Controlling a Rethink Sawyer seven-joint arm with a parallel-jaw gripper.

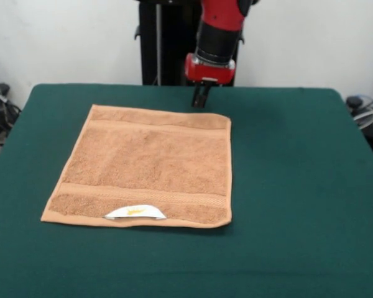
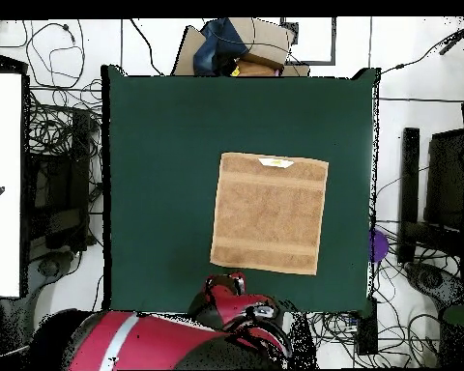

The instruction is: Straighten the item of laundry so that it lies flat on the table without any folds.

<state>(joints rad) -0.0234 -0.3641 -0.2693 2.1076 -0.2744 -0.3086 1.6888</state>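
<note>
Towel: your towel (image 1: 148, 166) lies spread on the green desk (image 1: 298, 186), label (image 1: 135, 212) at the edge away from the arm; it looks flat, no folds showing.
Claw: the claw (image 1: 201, 96) hangs empty just past the towel's far edge, its fingers narrow, almost together.
Risk: if you descend or sweep now, the tips may catch that edge and rumple it again.

We see tangled black cables (image 2: 57, 135) on the floor; a brown cardboard box (image 2: 260, 39) beyond one table edge; a small purple object (image 2: 378, 245); a white panel (image 2: 4, 184).
</note>
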